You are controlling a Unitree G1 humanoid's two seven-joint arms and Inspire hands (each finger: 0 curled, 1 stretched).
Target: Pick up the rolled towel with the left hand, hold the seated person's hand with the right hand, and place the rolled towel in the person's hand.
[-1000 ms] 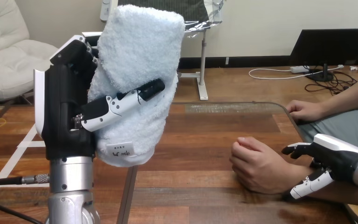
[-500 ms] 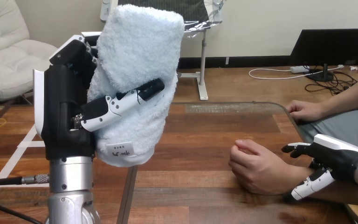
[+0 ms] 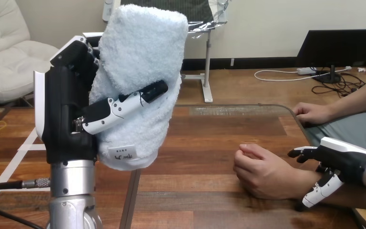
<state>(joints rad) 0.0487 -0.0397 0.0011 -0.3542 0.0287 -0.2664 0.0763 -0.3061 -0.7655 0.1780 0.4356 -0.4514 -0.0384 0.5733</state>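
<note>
Rolled towel (image 3: 140,81), upright, gripped by left hand (image 3: 69,114)

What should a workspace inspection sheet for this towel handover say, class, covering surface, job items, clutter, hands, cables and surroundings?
Surface: wooden table, dark plank top.
Job's things: rolled towel held upright in the left hand; person's hand loosely curled, resting on the table.
Clutter: nothing seen.
Hands: left hand's fingers curled round the towel; right hand open beside the person's wrist, not closed round it.
Cables: black cable at the left arm.
Surroundings: person seated at the table's right.
</note>
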